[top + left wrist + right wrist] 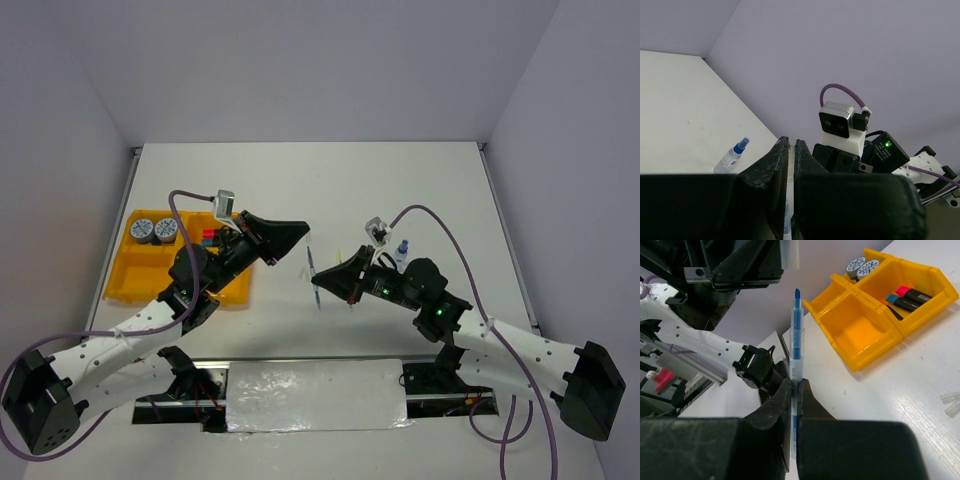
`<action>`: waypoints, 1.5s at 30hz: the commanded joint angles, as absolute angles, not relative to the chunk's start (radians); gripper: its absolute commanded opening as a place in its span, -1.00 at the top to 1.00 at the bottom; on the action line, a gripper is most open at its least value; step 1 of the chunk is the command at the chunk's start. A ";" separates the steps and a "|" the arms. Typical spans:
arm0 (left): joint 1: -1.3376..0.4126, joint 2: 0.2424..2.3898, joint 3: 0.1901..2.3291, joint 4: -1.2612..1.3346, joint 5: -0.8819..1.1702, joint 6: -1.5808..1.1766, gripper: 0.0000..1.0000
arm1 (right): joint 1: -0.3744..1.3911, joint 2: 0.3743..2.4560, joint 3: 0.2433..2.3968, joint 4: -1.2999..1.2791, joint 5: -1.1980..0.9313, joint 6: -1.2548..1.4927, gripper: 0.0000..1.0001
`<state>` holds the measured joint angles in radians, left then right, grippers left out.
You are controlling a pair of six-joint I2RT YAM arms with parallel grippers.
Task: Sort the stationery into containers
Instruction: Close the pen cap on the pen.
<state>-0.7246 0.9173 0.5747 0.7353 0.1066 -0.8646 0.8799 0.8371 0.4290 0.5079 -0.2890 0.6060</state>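
1. Two grippers meet above the table's (300, 190) middle. The right gripper (795, 386) clamps a blue pen (796, 335) upright, and the left gripper (791, 145) pinches a thin pale piece (789, 252), probably its cap, lined up for capping.
2. The tray (125, 290) at the left edge holds markers (907, 296) and tins (154, 230).
3. The bottle (401, 252) lies unsorted towards the right edge.

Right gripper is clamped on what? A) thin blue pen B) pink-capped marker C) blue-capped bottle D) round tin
A: the right gripper is shut on the thin blue pen, tip up toward the pale cap in the left gripper. The bottle sits on the table, and the tins are in the yellow tray.
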 commanded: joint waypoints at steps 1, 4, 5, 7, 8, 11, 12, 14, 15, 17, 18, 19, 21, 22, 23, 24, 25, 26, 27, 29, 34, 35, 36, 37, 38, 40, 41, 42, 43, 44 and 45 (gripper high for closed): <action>-0.727 0.925 0.572 0.822 0.124 -0.873 1.00 | 0.893 0.807 0.476 0.529 -0.278 0.577 1.00; -0.727 0.930 0.572 0.822 0.132 -0.873 1.00 | 0.896 0.793 0.471 0.522 -0.268 0.572 1.00; -0.727 0.933 0.572 0.822 0.133 -0.873 1.00 | 0.894 0.790 0.472 0.515 -0.265 0.569 1.00; -0.727 0.933 0.569 0.822 0.132 -0.873 1.00 | 0.894 0.788 0.474 0.515 -0.261 0.568 1.00; -0.727 0.936 0.566 0.825 0.132 -0.874 1.00 | 0.896 0.785 0.474 0.512 -0.256 0.568 1.00; -0.727 0.936 0.565 0.825 0.135 -0.881 1.00 | 0.894 0.792 0.480 0.491 -0.236 0.560 1.00; -0.727 0.936 0.565 0.824 0.135 -0.882 1.00 | 0.894 0.795 0.479 0.495 -0.236 0.560 1.00; -0.727 0.937 0.565 0.833 0.141 -0.890 1.00 | 0.894 0.796 0.479 0.496 -0.233 0.560 1.00; -0.727 0.937 0.565 0.836 0.144 -0.894 1.00 | 0.894 0.798 0.482 0.489 -0.230 0.558 1.00; -0.727 0.945 0.565 0.845 0.152 -0.900 1.00 | 0.896 0.796 0.482 0.491 -0.233 0.555 1.00; -0.729 0.948 0.565 0.848 0.158 -0.903 1.00 | 0.896 0.792 0.485 0.486 -0.232 0.554 1.00; -0.727 0.948 0.565 0.853 0.163 -0.905 1.00 | 0.894 0.788 0.486 0.483 -0.230 0.552 1.00; -0.727 0.954 0.561 0.859 0.164 -0.908 1.00 | 0.894 0.782 0.494 0.471 -0.226 0.549 1.00; -0.727 0.956 0.558 0.865 0.170 -0.910 1.00 | 0.894 0.779 0.495 0.469 -0.221 0.546 1.00; -0.727 0.956 0.558 0.867 0.170 -0.911 1.00 | 0.894 0.778 0.497 0.468 -0.216 0.545 1.00; -0.727 0.957 0.555 0.868 0.170 -0.913 1.00 | 0.893 0.776 0.503 0.462 -0.213 0.545 1.00; -0.727 0.957 0.554 0.870 0.173 -0.911 1.00 | 0.894 0.775 0.505 0.460 -0.209 0.542 1.00; -0.727 0.957 0.551 0.870 0.175 -0.914 1.00 | 0.894 0.775 0.508 0.459 -0.206 0.537 1.00; -0.727 0.957 0.543 0.876 0.175 -0.914 1.00 | 0.893 0.775 0.517 0.448 -0.201 0.535 1.00; -0.729 0.954 0.540 0.870 0.173 -0.911 1.00 | 0.893 0.779 0.526 0.440 -0.195 0.531 1.00; -0.727 0.951 0.529 0.864 0.189 -0.908 1.00 | 0.888 0.791 0.537 0.453 -0.198 0.528 1.00; -0.727 0.954 0.526 0.870 0.196 -0.910 1.00 | 0.887 0.801 0.549 0.456 -0.204 0.522 1.00; -0.727 0.957 0.523 0.876 0.205 -0.916 1.00 | 0.887 0.805 0.554 0.466 -0.212 0.515 1.00; -0.727 0.959 0.520 0.882 0.212 -0.919 1.00 | 0.887 0.807 0.558 0.477 -0.216 0.508 1.00; -0.727 0.960 0.514 0.891 0.225 -0.923 1.00 | 0.888 0.807 0.566 0.486 -0.218 0.488 1.00; -0.729 0.963 0.512 0.888 0.245 -0.925 1.00 | 0.879 0.801 0.583 0.497 -0.213 0.447 1.00; -0.727 0.963 0.515 0.873 0.255 -0.923 1.00 | 0.874 0.799 0.610 0.483 -0.207 0.431 1.00; -0.727 0.962 0.520 0.861 0.271 -0.911 1.00 | 0.871 0.793 0.621 0.462 -0.203 0.417 1.00; -0.727 0.959 0.526 0.841 0.279 -0.902 1.00 | 0.870 0.790 0.629 0.453 -0.201 0.388 1.00; -0.727 0.954 0.544 0.815 0.282 -0.890 0.97 | 0.870 0.790 0.653 0.436 -0.198 0.374 1.00; -0.727 0.944 0.555 0.758 0.281 -0.864 0.87 | 0.870 0.795 0.664 0.399 -0.198 0.361 1.00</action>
